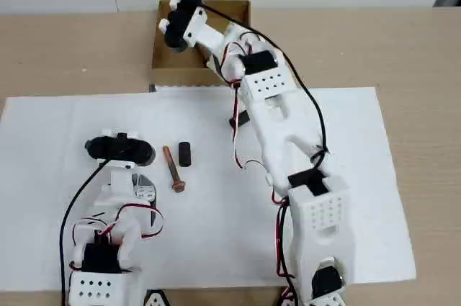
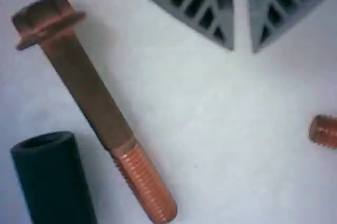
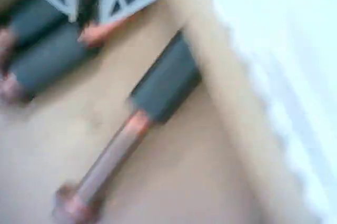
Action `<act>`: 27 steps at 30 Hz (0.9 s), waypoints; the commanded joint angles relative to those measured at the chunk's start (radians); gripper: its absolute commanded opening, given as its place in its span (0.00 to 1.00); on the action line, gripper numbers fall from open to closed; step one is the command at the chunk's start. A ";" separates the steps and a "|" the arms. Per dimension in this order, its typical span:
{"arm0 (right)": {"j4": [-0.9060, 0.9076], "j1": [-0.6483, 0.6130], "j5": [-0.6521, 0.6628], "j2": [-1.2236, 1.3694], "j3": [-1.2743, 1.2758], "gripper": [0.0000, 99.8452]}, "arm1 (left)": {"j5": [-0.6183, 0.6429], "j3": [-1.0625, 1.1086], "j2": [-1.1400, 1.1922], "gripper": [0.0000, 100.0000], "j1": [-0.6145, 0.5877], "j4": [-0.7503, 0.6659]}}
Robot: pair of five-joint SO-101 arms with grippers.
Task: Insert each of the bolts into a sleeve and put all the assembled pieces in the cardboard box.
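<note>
1. The desk (image 1: pixel 403 47) carries a white sheet (image 1: pixel 57 147) where the loose parts lie. The sheet looks smooth, so I judge that a nudged bolt could roll away across it.
2. The cardboard box (image 1: pixel 169 68) sits at the far edge of the sheet, with the right gripper (image 3: pixel 87 0) inside it. At least one assembled piece (image 3: pixel 158 89) lies on the box floor, close to the wall. A careless exit could catch that wall and drag the box. The right wrist view is smeared, so I cannot tell whether these jaws are pinching anything. More sleeved bolts seem to lie beside them, but how many is hard to make out.
3. The left gripper (image 2: pixel 241 23) hangs over the sheet near the loose parts. Its jaws are drawn almost together with nothing between them. If they come down like that, they would push the bolt instead of straddling it.
4. The bolt (image 2: pixel 87 95) lies flat on the sheet, not yet sleeved.
5. The sleeve (image 2: pixel 52 176) lies just beside the bolt's thread. It is short and could tip or skid during insertion.
6. A second threaded tip (image 2: pixel 324 130) is cut off at the frame edge.
</note>
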 commanded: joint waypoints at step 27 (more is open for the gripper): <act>0.607 -0.015 -1.031 -0.140 -0.048 0.01 | -0.003 -0.005 -0.011 0.01 -0.005 -0.023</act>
